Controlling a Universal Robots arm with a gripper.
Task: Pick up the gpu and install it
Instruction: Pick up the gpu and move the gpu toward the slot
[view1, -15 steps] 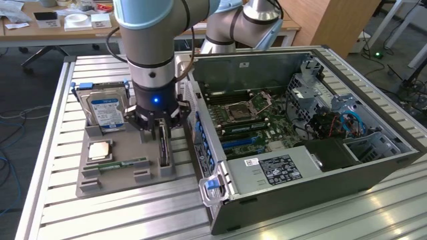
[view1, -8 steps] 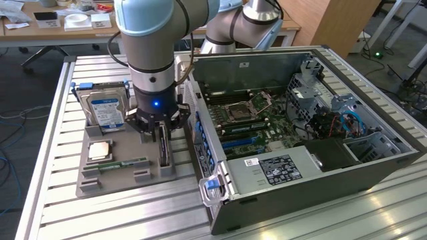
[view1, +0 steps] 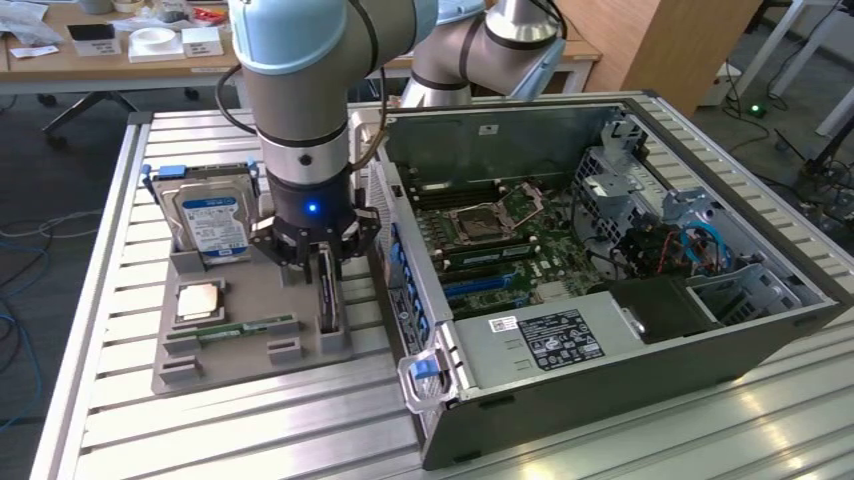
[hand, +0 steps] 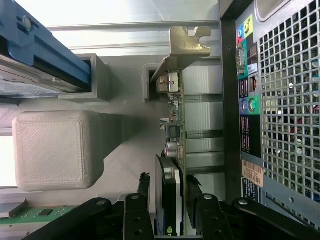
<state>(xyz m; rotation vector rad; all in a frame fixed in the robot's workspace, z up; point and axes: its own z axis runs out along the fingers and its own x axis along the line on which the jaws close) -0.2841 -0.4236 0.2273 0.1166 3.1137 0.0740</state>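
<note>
One step short of a grasp: hanging over the gray holder tray (view1: 234, 365) with the gripper (hand: 168, 182) part open, gripping nothing, its fingers (hand: 144, 197) straddling the gpu (hand: 176, 115) on both faces and seemingly not pressing on it. Standing on its long edge in a slot (hand: 150, 80) of that tray, with the silver bracket (hand: 185, 42) at the end away from the fingers and the black cooler (hand: 167, 200) lying between them. Sitting just beside the open computer case (view1: 601, 340), on the exterior view's left of it, on the slatted table (view1: 267, 440). Sharing the tray with a blue-labelled hard drive (view1: 214, 225) standing upright, a processor chip (view1: 200, 300) and a green memory stick (view1: 254, 327), all apart from the gpu

Getting this grasp right, by the look of it, meaning centring over the gpu so that both fingers are meeting it together, rather than one nudging it sideways in its slot. Needing to bear on the cooler's flat face and the board behind it, and avoid the small parts along the board. Still needing to close squarely, with the fingers parallel to the gpu, so that it comes away upright and not twisting. Minding the slot's walls near the fingers, and the case's port panel (hand: 247, 100) close by on one side, where a tilted gpu could be catching
</note>
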